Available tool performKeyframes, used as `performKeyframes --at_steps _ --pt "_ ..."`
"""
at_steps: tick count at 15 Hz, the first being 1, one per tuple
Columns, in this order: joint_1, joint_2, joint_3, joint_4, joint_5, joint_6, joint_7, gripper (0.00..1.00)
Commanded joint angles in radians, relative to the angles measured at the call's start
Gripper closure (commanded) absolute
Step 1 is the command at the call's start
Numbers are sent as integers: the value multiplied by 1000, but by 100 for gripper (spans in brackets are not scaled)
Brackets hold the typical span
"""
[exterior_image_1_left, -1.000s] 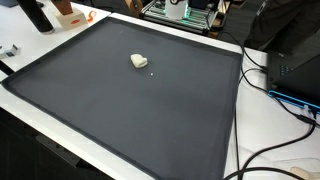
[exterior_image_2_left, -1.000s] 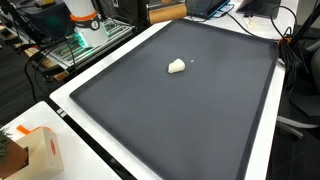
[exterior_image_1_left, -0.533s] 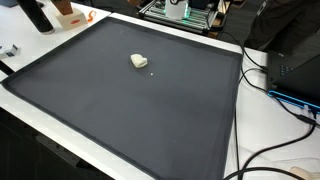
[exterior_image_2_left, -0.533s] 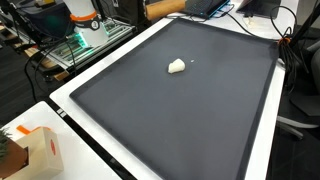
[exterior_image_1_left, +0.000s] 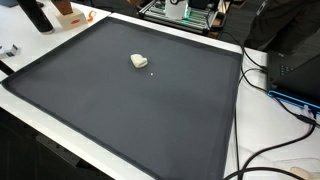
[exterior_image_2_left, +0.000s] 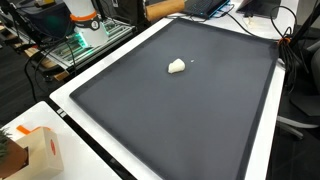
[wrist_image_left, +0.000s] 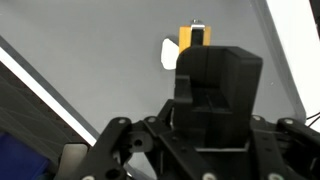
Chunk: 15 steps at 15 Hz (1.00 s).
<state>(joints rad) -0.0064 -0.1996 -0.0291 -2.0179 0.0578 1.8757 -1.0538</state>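
Item: small white crumpled lump on dark grey mat. Your gripper above it; cannot tell its opening or hold. Approach stage: centre, then lower.

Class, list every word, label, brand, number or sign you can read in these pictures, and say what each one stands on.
No text can be read.
The dark grey rectangular mat and the small cream-white lump lying on it carry no print.
The orange-and-white carton at the table's edge in an exterior view may bear marks, but they are too small and blurred to read.
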Motion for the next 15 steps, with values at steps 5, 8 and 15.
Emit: performKeyframes --at_steps 5,8,15 --pt "23 169 -4 -50 27 30 -282 77" --pt "16 230 12 -70 25 139 -244 77" --pt "6 316 26 -101 -8 402 -195 77"
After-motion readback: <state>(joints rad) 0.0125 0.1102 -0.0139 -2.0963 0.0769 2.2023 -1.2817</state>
